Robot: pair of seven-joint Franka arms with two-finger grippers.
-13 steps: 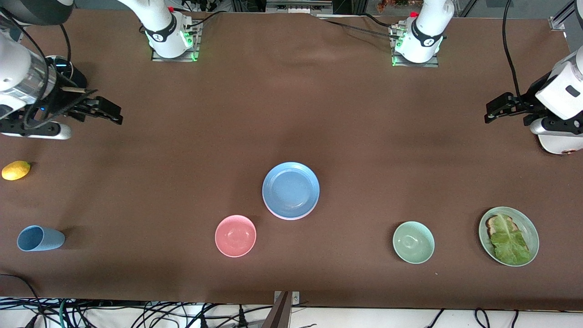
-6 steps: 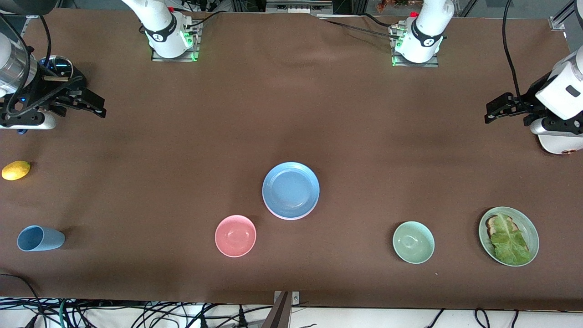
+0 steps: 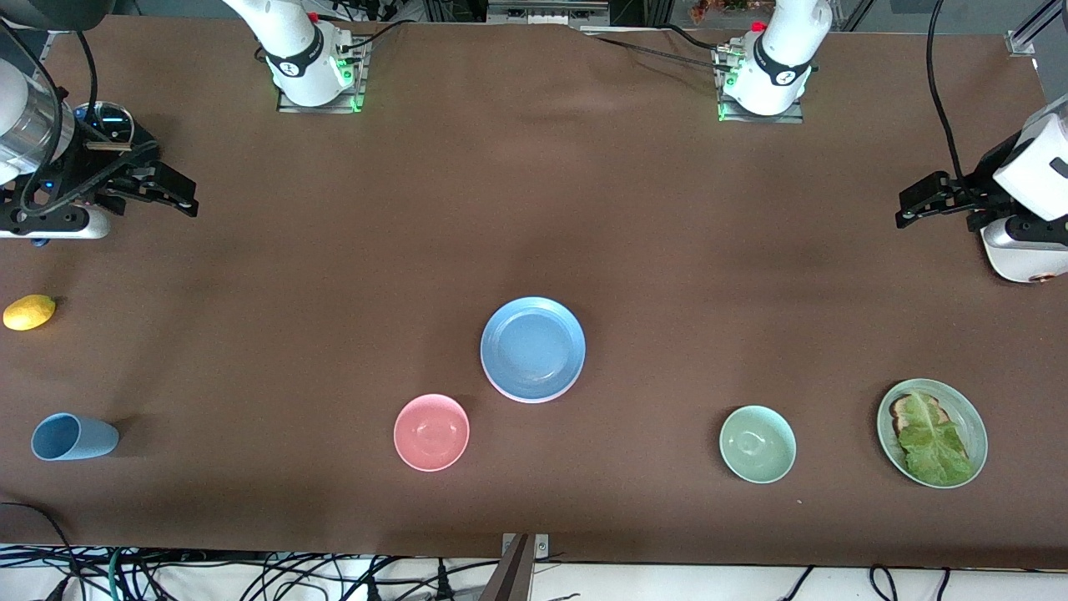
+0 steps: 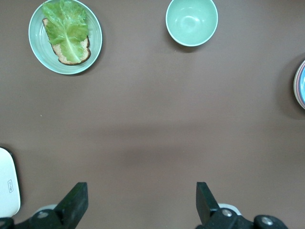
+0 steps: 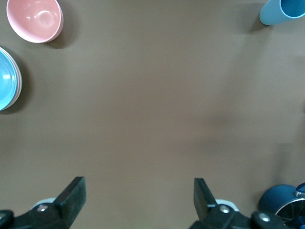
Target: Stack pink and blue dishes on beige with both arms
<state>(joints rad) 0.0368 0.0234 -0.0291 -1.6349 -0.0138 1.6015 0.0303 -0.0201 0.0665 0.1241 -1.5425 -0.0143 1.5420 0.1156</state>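
Note:
The blue plate (image 3: 532,349) lies face up in the middle of the table, on top of a stack. The pink plate shows only as a thin rim (image 4: 301,90) under its edge. The beige plate is hidden beneath them. My right gripper (image 3: 171,196) hangs open and empty over bare cloth near the right arm's end of the table, with dark fingers (image 5: 71,193) spread wide. Over bare cloth near the left arm's end, my left gripper (image 3: 918,204) is also open and empty, its fingers (image 4: 76,198) far apart. Both are well away from the stack.
A pink bowl (image 3: 431,431) sits nearer the camera than the stack. A green bowl (image 3: 758,444) and a green plate (image 3: 979,438) with toast and lettuce lie toward the left arm's end. A light-blue cup (image 3: 73,436) on its side and a lemon (image 3: 29,311) lie toward the right arm's end.
The right gripper has drawn back toward the right arm's end of the table, staying open. The left gripper has edged slightly toward its own end. The dishes have not moved.

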